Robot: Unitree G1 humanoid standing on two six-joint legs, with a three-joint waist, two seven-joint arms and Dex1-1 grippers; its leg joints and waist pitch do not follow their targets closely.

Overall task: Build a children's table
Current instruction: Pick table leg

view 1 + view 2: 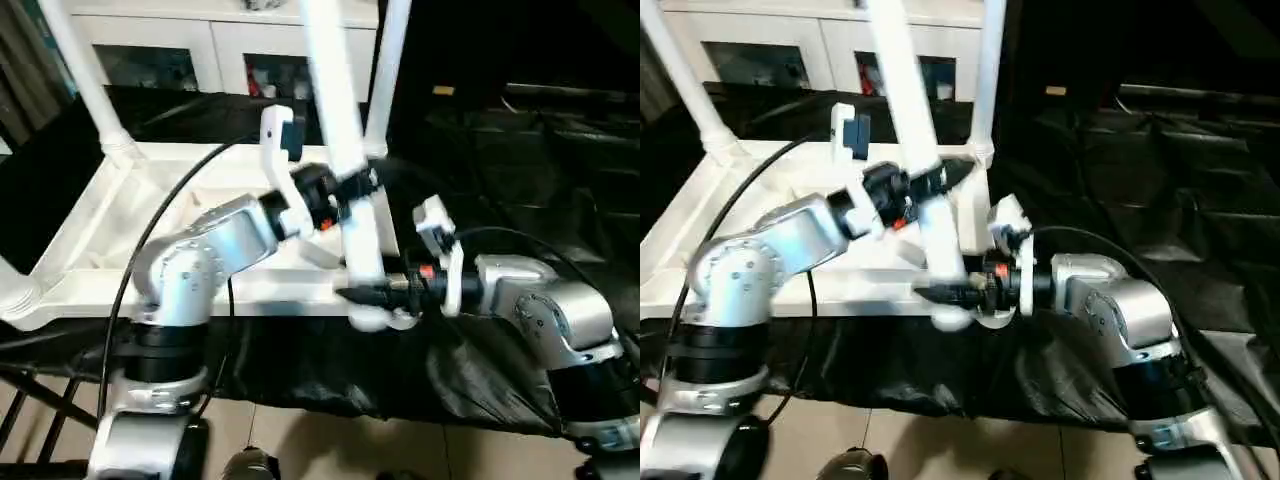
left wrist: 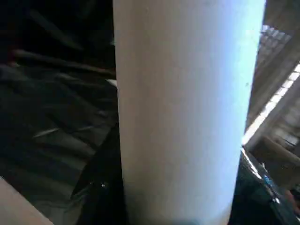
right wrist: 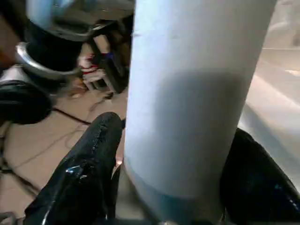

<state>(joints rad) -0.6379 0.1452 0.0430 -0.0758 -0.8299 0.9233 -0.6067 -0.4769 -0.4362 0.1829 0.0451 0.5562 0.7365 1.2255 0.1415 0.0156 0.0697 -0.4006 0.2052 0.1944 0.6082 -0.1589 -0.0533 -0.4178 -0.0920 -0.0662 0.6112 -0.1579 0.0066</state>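
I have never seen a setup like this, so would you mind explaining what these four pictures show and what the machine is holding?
It is a humanoid robot with two silver arms, building a children's table. Two pictures come from cameras on its head, looking down over its forearms; the other two come from cameras on its wrists. The white tabletop lies upside down on a black-covered surface, with two legs already standing up from its far corners. The left gripper clasps a third white leg higher up, the right gripper is just closing on it near its lower end. Each wrist picture shows that leg up close between black fingers.
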